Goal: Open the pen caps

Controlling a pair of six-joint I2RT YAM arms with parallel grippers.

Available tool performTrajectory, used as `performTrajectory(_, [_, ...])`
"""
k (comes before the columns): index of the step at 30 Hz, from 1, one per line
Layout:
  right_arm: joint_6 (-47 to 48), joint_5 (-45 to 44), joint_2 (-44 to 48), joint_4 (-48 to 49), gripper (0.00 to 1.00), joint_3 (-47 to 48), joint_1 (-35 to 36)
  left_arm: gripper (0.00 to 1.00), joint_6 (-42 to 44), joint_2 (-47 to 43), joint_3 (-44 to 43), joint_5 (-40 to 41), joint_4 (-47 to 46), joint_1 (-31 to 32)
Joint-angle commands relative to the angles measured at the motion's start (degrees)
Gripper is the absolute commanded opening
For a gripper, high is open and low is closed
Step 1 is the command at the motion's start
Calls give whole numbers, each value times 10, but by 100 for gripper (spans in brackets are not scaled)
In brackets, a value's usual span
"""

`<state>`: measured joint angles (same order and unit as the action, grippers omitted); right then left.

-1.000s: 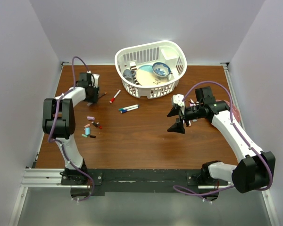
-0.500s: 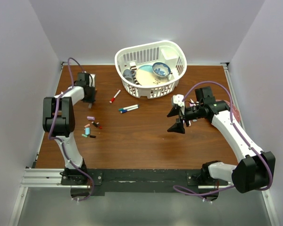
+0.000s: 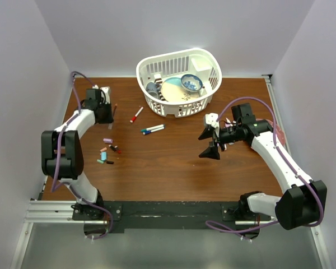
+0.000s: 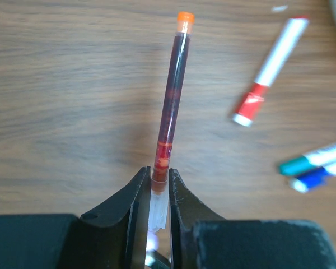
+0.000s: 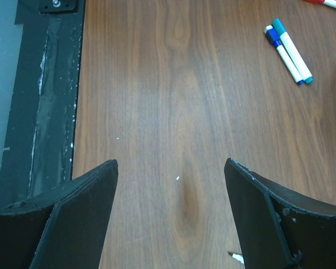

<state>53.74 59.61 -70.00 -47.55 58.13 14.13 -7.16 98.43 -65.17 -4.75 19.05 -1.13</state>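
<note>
My left gripper (image 4: 158,172) is shut on a thin pen (image 4: 172,89) with a dark red see-through barrel and an orange far end. The jaws pinch its clear ribbed near end, above the wood. From above, this gripper (image 3: 105,107) sits at the table's far left. A red-capped marker (image 4: 267,72) lies to its right, also seen from above as the red-capped marker (image 3: 136,115). A teal-capped marker (image 5: 291,40) and a blue-capped marker (image 5: 282,47) lie side by side. Loose pen caps (image 3: 107,150) are scattered at the left. My right gripper (image 3: 209,142) hangs open over bare wood, holding nothing.
A white basket (image 3: 173,106) with a plate, a bowl and other items stands at the back centre. White walls close in the table on three sides. The black mounting rail (image 3: 168,212) runs along the near edge.
My left gripper has shut on the thin pen and shifted a little left and towards the front, its elbow swinging left. The right arm has not moved.
</note>
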Motion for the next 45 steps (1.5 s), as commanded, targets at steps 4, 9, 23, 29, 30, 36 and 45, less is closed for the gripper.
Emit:
performTrajectory(4, [70, 45, -1, -44, 81, -5, -1, 9, -79, -105, 120, -187, -72, -3])
performTrajectory(9, [163, 58, 0, -73, 82, -18, 23, 8, -134, -174, 216, -329, -110, 6])
performTrajectory(23, [213, -186, -19, 49, 91, 28, 202, 7, -249, -249, 335, -435, -216, 222])
performTrajectory(29, [226, -288, -68, 82, 90, 37, 304, 7, -274, -216, 327, -453, -262, 308])
performTrajectory(30, [226, -309, -74, 84, 90, 37, 323, 7, -277, -212, 324, -455, -266, 318])
performTrajectory(36, [235, -365, -104, 97, 83, 19, 373, 7, -286, -189, 302, -463, -290, 361])
performTrajectory(45, [221, -395, -111, 112, 47, -19, 393, 7, -295, -190, 301, -475, -308, 364])
